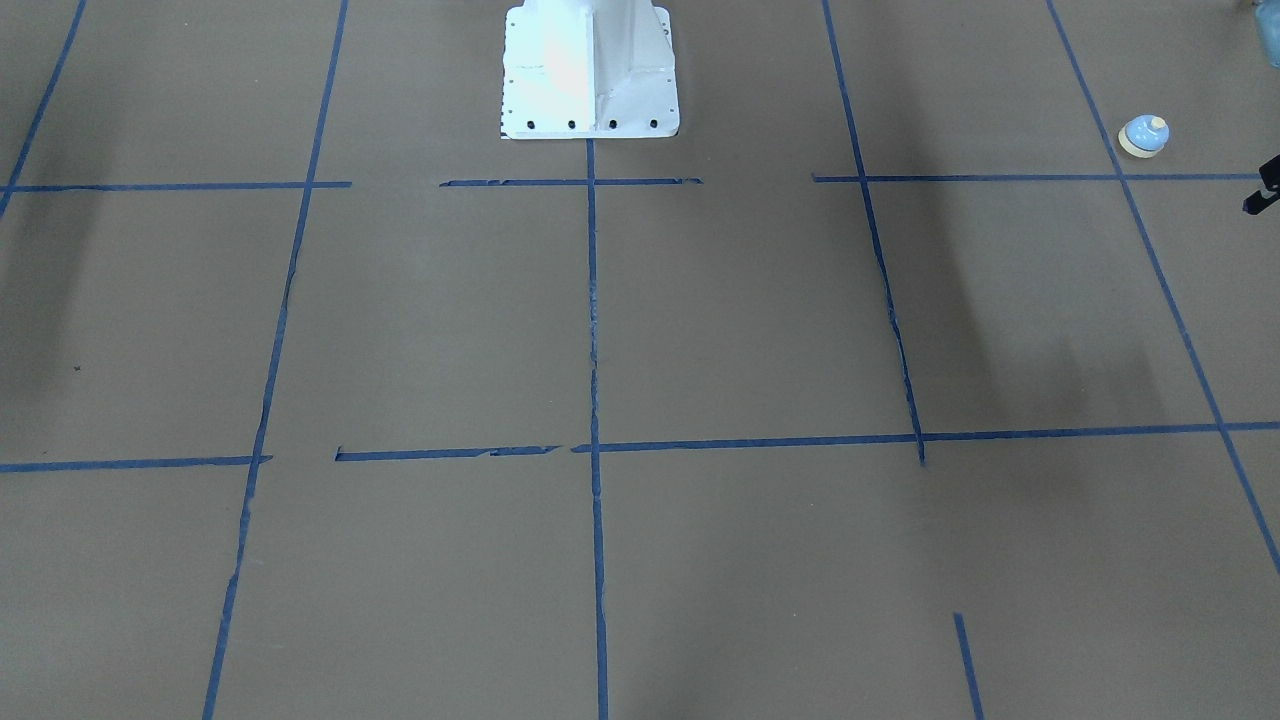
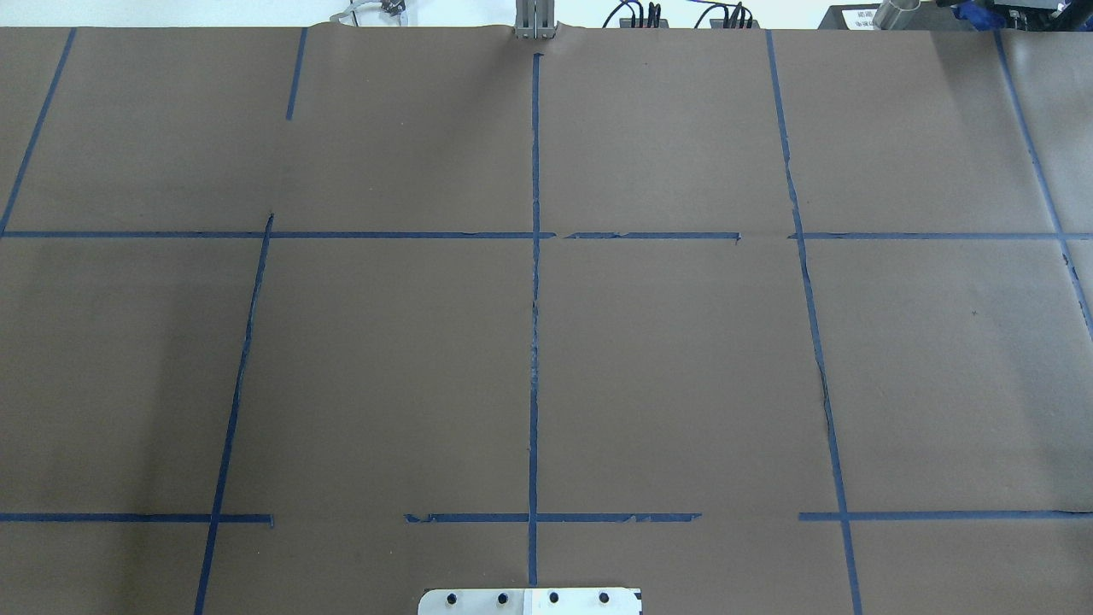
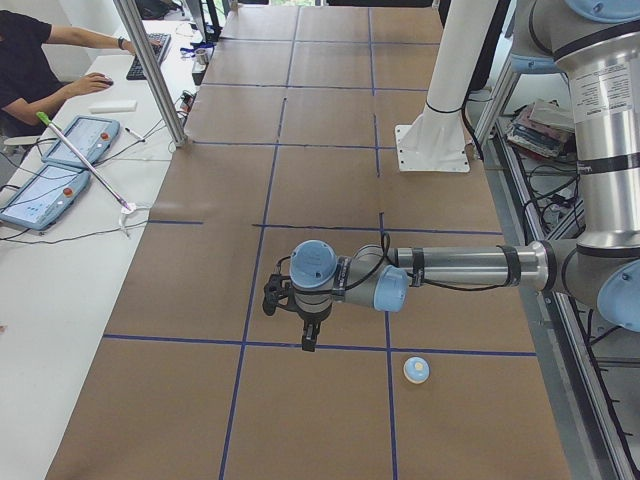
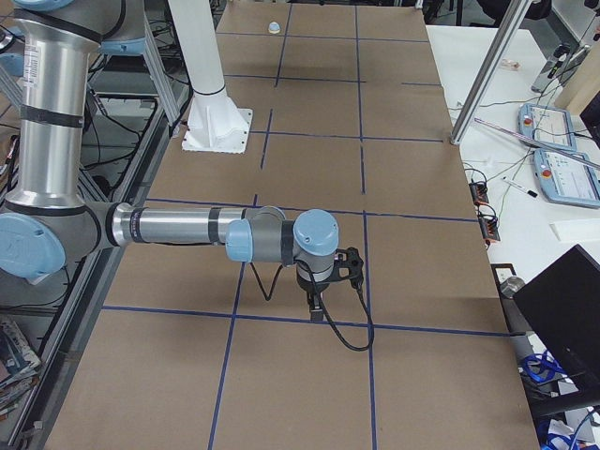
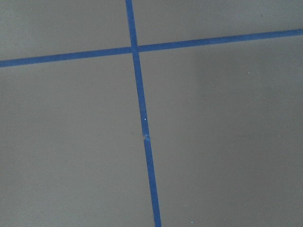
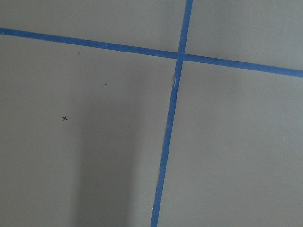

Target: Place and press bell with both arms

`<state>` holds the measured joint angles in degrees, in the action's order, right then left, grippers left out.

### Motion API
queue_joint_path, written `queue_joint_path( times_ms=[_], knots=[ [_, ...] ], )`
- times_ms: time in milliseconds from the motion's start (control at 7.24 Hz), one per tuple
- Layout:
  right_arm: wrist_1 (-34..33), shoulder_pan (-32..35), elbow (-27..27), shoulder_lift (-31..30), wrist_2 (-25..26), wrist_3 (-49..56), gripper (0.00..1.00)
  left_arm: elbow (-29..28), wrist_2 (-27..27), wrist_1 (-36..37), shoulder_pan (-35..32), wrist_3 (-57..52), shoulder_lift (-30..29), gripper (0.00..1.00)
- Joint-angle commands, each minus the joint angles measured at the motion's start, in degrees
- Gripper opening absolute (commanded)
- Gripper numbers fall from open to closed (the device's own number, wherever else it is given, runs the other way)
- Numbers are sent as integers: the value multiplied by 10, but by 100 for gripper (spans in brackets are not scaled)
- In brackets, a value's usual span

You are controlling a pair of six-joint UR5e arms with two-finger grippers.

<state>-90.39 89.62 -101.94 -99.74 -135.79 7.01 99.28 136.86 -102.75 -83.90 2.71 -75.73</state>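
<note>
The bell (image 1: 1143, 136) is a small light-blue dome with a cream base and button. It stands on the brown paper near the table's end on my left side, and also shows in the exterior left view (image 3: 417, 370) and far off in the exterior right view (image 4: 274, 27). My left gripper (image 3: 310, 340) hangs point-down above the paper, a short way from the bell and not touching it. My right gripper (image 4: 316, 309) hangs over the table's other end. I cannot tell whether either is open or shut. Both wrist views show only paper and tape.
The white mounting base (image 1: 590, 70) stands at the robot's side of the table. Blue tape lines (image 2: 534, 299) grid the paper. An operator (image 3: 30, 55), teach pendants (image 3: 60, 165) and a metal post (image 3: 150, 70) are on the white bench beyond.
</note>
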Motion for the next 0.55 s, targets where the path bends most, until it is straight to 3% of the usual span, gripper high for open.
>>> queue_joint_path(
  times_ms=[0,276,415],
  knots=[
    [0,-3,-1,0,-20,1,100,-2,-6,-39,50,1,52,100],
    [14,-8,1,0,-20,-1,100,-3,-19,-186,124,63,140,100],
    [14,-8,1,0,-21,-1,100,-6,-20,-206,175,89,166,100]
  ],
)
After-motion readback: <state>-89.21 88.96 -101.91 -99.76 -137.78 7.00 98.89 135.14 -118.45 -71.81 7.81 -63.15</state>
